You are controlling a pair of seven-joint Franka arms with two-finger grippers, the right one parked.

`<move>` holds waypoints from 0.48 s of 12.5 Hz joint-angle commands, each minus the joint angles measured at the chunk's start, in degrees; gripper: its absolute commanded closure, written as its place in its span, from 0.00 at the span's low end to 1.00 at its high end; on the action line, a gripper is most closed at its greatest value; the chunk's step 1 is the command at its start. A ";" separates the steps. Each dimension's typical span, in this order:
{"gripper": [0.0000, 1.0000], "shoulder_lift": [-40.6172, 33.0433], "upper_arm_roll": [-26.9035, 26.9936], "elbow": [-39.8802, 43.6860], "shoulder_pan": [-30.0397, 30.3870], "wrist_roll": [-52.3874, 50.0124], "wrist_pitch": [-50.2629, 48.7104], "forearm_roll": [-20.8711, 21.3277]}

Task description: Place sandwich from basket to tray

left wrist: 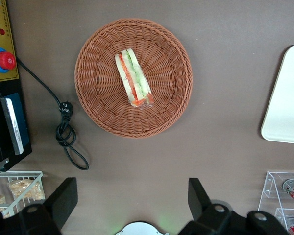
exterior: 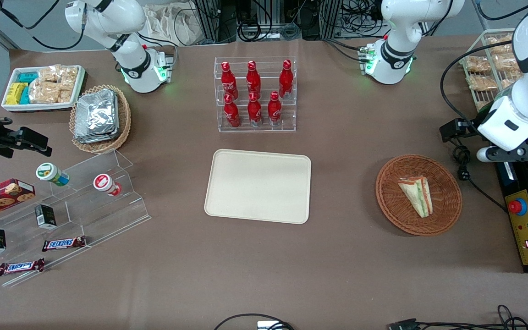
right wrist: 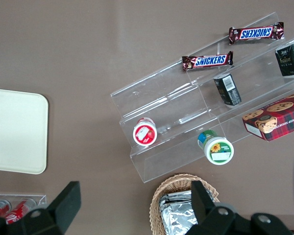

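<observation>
The sandwich (exterior: pixel 416 195) (left wrist: pixel 133 78), a wrapped white wedge with green and orange layers, lies in the round reddish-brown basket (exterior: pixel 447 213) (left wrist: pixel 98 105). The cream tray (exterior: pixel 258 185) (left wrist: pixel 289 103) lies flat with nothing on it, beside the basket toward the parked arm's end. My gripper (left wrist: pixel 132 192) hangs high over bare table, farther from the front camera than the basket and apart from it. Its black fingers (left wrist: pixel 63 196) stand wide open with nothing between them.
A black cable and plug (left wrist: pixel 66 134) lie beside the basket, next to a yellow control box with a red button (exterior: pixel 516 207) at the working arm's end. A clear rack of red bottles (exterior: pixel 255 94) stands farther back than the tray. A wire rack of snack packets (exterior: pixel 486 68) sits near the table corner.
</observation>
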 commanded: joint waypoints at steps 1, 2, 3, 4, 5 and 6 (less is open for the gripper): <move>0.00 -1.80 0.44 -1.88 -0.28 -0.17 0.38 -0.78; 0.00 -1.63 0.44 -1.53 -0.28 -0.09 0.46 -0.69; 0.00 -1.71 0.52 -1.70 -0.28 -0.09 0.46 -0.69; 0.00 -1.71 0.44 -1.70 -0.28 -0.09 0.46 -0.69; 0.00 -1.71 0.44 -1.62 -0.28 -0.09 0.46 -0.69; 0.00 -1.71 0.44 -1.62 -0.37 -0.09 0.46 -0.69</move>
